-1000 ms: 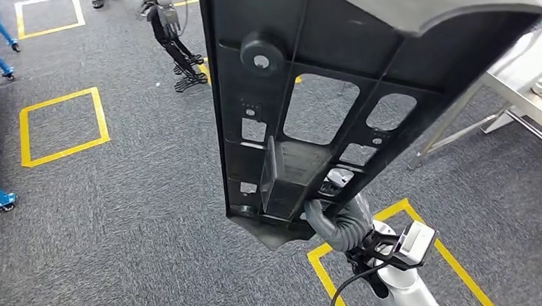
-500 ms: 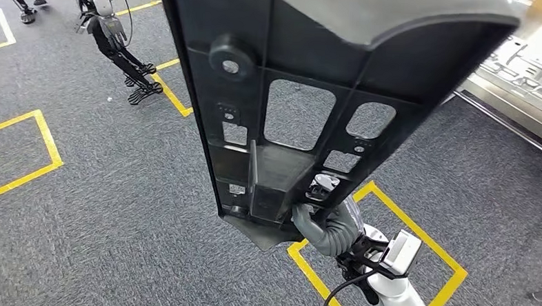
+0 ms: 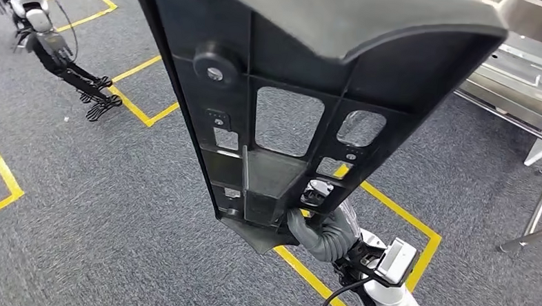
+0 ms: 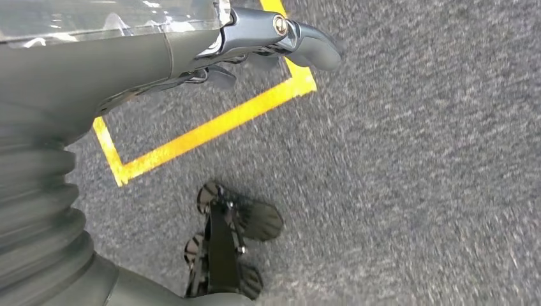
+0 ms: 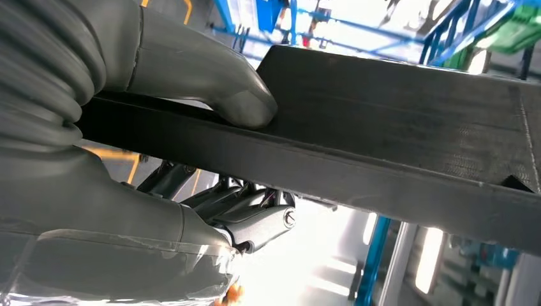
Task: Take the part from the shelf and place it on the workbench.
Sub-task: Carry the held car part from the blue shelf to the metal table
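Far left: another robot [image 3: 36,25] stands on the grey carpet [image 3: 114,208], near yellow floor tape [image 3: 140,92].
Left hand: the left hand [image 4: 255,38] hangs over the carpet, fingers slightly curled, holding nothing.
Centre: the part [image 3: 306,79], a long black ribbed panel with cut-outs, is carried upright in the air and hides much of the head view.
Right hand: the right hand [image 3: 323,228] grips the part's lower end, thumb [image 5: 236,102] pressed on one face, fingers under the edge.
Right: the metal workbench [image 3: 527,74] is near but not reached.
Risk: held at one end alone, the tall part could likely swing or slip, or clip the workbench edge while walking.
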You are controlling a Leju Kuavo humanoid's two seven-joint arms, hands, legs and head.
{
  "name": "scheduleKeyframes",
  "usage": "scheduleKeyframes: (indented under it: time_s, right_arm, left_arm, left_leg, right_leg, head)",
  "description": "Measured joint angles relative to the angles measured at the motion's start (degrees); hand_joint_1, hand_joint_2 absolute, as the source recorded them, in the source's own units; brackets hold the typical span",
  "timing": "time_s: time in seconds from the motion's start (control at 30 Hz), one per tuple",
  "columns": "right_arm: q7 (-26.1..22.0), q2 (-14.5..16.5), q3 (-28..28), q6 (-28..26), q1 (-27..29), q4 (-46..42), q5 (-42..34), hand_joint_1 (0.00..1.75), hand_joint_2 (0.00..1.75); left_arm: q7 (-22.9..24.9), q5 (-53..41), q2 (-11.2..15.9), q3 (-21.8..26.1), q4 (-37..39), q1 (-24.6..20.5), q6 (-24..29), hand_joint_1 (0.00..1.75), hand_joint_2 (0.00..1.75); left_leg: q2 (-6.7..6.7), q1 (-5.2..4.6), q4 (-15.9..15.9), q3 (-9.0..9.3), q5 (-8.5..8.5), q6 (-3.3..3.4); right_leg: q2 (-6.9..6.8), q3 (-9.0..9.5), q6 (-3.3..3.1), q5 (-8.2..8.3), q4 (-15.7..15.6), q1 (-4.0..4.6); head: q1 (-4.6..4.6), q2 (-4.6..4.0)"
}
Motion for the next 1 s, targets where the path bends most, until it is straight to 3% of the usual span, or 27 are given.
scheduleKeyframes:
  time_s: [0.03, 0.1, 0.17, 0.2, 0.23, 0.27, 0.33, 0.4, 0.47, 0.5, 0.57, 0.6, 0.67, 0.7, 0.73, 0.77, 0.83, 0.9, 0.97, 1.0]
  right_arm:
    - [0.1, 0.1, 0.1, -0.2, -0.1, -0.2, 0.1, 1.75, 1.75]
    - [0.3, 0.2, 0.1, -0.6, -0.3, -0.4, 0.0, 1.75, 1.75]
    - [0.5, 0.3, 0.1, -0.9, -0.3, -0.4, -0.3, 1.75, 1.75]
    - [0.6, 0.3, 0.1, -1.0, -0.2, -0.4, -0.5, 1.75, 1.75]
    - [0.6, 0.2, 0.0, -1.1, -0.2, -0.4, -0.8, 1.75, 1.75]
    - [0.6, 0.2, -0.1, -1.1, -0.2, -0.4, -0.9, 1.75, 1.75]
    - [0.6, 0.2, -0.2, -1.0, -0.2, -0.4, -1.1, 1.75, 1.75]
    - [0.6, 0.3, -0.3, -0.7, -0.2, -0.4, -1.3, 1.75, 1.75]
    - [0.6, 0.3, -0.4, -0.5, -0.2, -0.3, -1.4, 1.75, 1.75]
    - [0.6, 0.3, -0.5, -0.5, -0.2, -0.3, -1.4, 1.75, 1.75]
    - [0.6, 0.3, -0.5, -0.4, -0.4, -0.3, -1.5, 1.75, 1.75]
    - [0.6, 0.3, -0.5, -0.4, -0.5, -0.3, -1.5, 1.75, 1.75]
    - [0.6, 0.3, -0.5, -0.3, -0.5, -0.1, -1.5, 1.75, 1.75]
    - [0.6, 0.3, -0.5, -0.3, -0.5, 0.0, -1.6, 1.75, 1.75]
    - [0.6, 0.3, -0.5, -0.3, -0.5, 0.1, -1.6, 1.75, 1.75]
    - [0.6, 0.3, -0.6, -0.3, -0.5, 0.1, -1.6, 1.75, 1.75]
    - [0.5, 0.3, -0.6, -0.3, -0.5, 0.1, -1.5, 1.75, 1.75]
    - [0.4, 0.3, -0.6, -0.2, -0.4, -0.1, -1.2, 1.75, 1.75]
    - [0.4, 0.4, -0.5, -0.1, -0.1, -0.6, -0.7, 1.75, 1.75]
    - [0.5, 0.4, -0.5, -0.2, 0.1, -0.9, -0.3, 1.75, 1.75]
  left_arm:
    - [0.1, -0.1, -0.1, 0.0, 0.0, 0.0, 0.0, 0.0, 1.75]
    - [0.2, -0.5, -0.1, 0.0, 0.0, 0.1, -0.1, 0.0, 1.75]
    - [0.2, -0.8, -0.2, 0.0, 0.0, 0.3, -0.3, 0.0, 1.75]
    - [0.2, -0.9, -0.2, 0.0, 0.0, 0.4, -0.5, 0.0, 1.75]
    - [0.2, -1.0, -0.2, 0.0, 0.0, 0.5, -0.6, 0.0, 1.75]
    - [0.2, -1.0, -0.2, 0.0, 0.0, 0.4, -0.6, 0.0, 1.75]
    - [0.1, -1.0, -0.1, 0.1, 0.0, 0.4, -0.4, 0.0, 1.75]
    - [0.1, -0.8, -0.1, 0.2, 0.0, 0.4, -0.2, 0.0, 1.75]
    - [0.1, -0.7, -0.2, 0.3, 0.0, 0.3, -0.1, 0.0, 1.75]
    - [0.1, -0.7, -0.2, 0.3, 0.0, 0.1, -0.1, 0.0, 1.75]
    - [0.1, -0.6, -0.3, 0.3, 0.0, 0.0, 0.0, 0.0, 1.75]
    - [0.1, -0.6, -0.3, 0.3, 0.0, 0.1, 0.0, 0.0, 1.75]
    - [0.1, -0.6, -0.3, 0.4, 0.0, 0.3, 0.0, 0.0, 1.75]
    - [0.1, -0.6, -0.3, 0.4, 0.0, 0.3, 0.0, 0.0, 1.75]
    - [0.1, -0.7, -0.3, 0.4, 0.0, 0.3, 0.1, 0.0, 1.75]
    - [0.1, -0.7, -0.3, 0.5, 0.0, 0.3, 0.1, 0.0, 1.75]
    - [0.1, -0.6, -0.5, 0.7, 0.0, 0.2, 0.2, 0.0, 1.75]
    - [0.1, -0.6, -0.6, 0.9, 0.0, 0.2, 0.2, 0.0, 1.75]
    - [0.2, -0.5, -0.7, 1.2, 0.0, 0.2, 0.2, 0.0, 1.75]
    - [0.2, -0.5, -0.7, 1.2, 0.0, 0.1, 0.1, 0.0, 1.75]
  left_leg:
    - [-1.25, 0.13, 1.6, -0.54, -1.11, -0.23]
    - [-4.29, 0.35, 8.2, -3.46, -4.71, -0.55]
    - [-5.32, 0.39, 15.3, -7.07, -7.23, -0.74]
    - [-5.45, 0.42, 16.5, -7.85, -6.92, -0.79]
    - [-5.54, 0.49, 15.2, -7.49, -5.41, -0.8]
    - [-5.94, 0.61, 11.9, -6.13, -3.09, -0.79]
    - [-8.25, 1.01, 4.1, -2.82, 0.46, -0.64]
    - [-9.84, 1.05, 0.7, -1.45, 1.1, -0.23]
    - [-8.97, 0.95, 0.4, -1.39, 1.2, 0.47]
    - [-8.34, 0.97, 0.2, -1.31, 1.37, 0.9]
    - [-6.99, 1.0, -0.3, -1.14, 1.66, 1.7]
    - [-6.27, 0.81, -0.4, -1.12, 1.66, 1.95]
    - [-4.73, 0.53, -0.4, -1.18, 1.56, 2.23]
    - [-3.95, 0.43, -0.4, -1.18, 1.5, 2.27]
    - [-3.22, 0.36, -0.3, -1.15, 1.44, 2.27]
    - [-2.56, 0.3, -0.3, -1.07, 1.35, 2.24]
    - [-1.35, 0.06, -0.2, -0.77, 1.09, 1.97]
    - [-0.23, -0.14, -0.2, -0.52, 0.82, 1.48]
    - [0.98, -0.23, -0.3, -0.23, 0.63, 0.92]
    - [0.95, -0.16, -0.2, -0.12, 0.37, 0.61]
  right_leg:
    - [0.6, 0.16, -0.31, 0.12, -0.2, -0.19]
    - [1.84, 0.33, -0.74, 0.22, -0.4, -0.36]
    - [3.35, 0.36, -0.85, 0.23, -0.3, -0.34]
    - [4.19, 0.39, -0.82, 0.21, -0.2, -0.36]
    - [5.03, 0.48, -0.76, 0.17, -0.2, -0.39]
    - [5.86, 0.57, -0.63, 0.09, 0.0, -0.44]
    - [7.41, 0.47, -0.17, -0.15, 0.4, -0.48]
    - [8.72, -0.08, 0.56, -0.08, 0.7, -0.59]
    - [9.84, -0.53, 1.34, 0.18, 0.7, -0.77]
    - [9.3, -0.74, 1.63, -0.04, 1.0, -0.76]
    - [6.23, -2.39, 2.06, -2.14, 4.4, -0.59]
    - [4.24, -4.06, 2.21, -3.92, 7.9, -0.52]
    - [2.61, -7.68, 2.44, -6.78, 15.3, -0.64]
    - [2.37, -8.5, 2.47, -6.94, 16.9, -0.71]
    - [2.15, -8.12, 2.41, -6.01, 16.2, -0.74]
    - [1.71, -6.53, 2.25, -4.3, 13.2, -0.71]
    - [-0.83, -2.05, 1.47, -1.15, 5.0, -0.21]
    - [-2.62, 0.11, 0.71, -0.23, 0.7, 0.44]
    - [-1.72, -0.02, 0.28, -0.2, 0.2, 0.59]
    - [-1.01, 0.07, 0.08, -0.02, 0.0, 0.42]
  head:
    - [-0.05, 0.0]
    - [-0.22, 0.0]
    - [-0.32, 0.0]
    - [-0.33, 0.0]
    - [-0.33, 0.0]
    - [-0.32, 0.0]
    - [-0.32, 0.0]
    - [-0.33, 0.0]
    - [-0.34, 0.0]
    - [-0.31, 0.0]
    - [0.04, 0.0]
    - [0.22, 0.0]
    - [0.37, 0.0]
    - [0.38, 0.0]
    - [0.38, 0.0]
    - [0.38, 0.0]
    - [0.37, -0.01]
    - [0.31, -0.01]
    - [0.26, 0.0]
    - [0.23, 0.0]
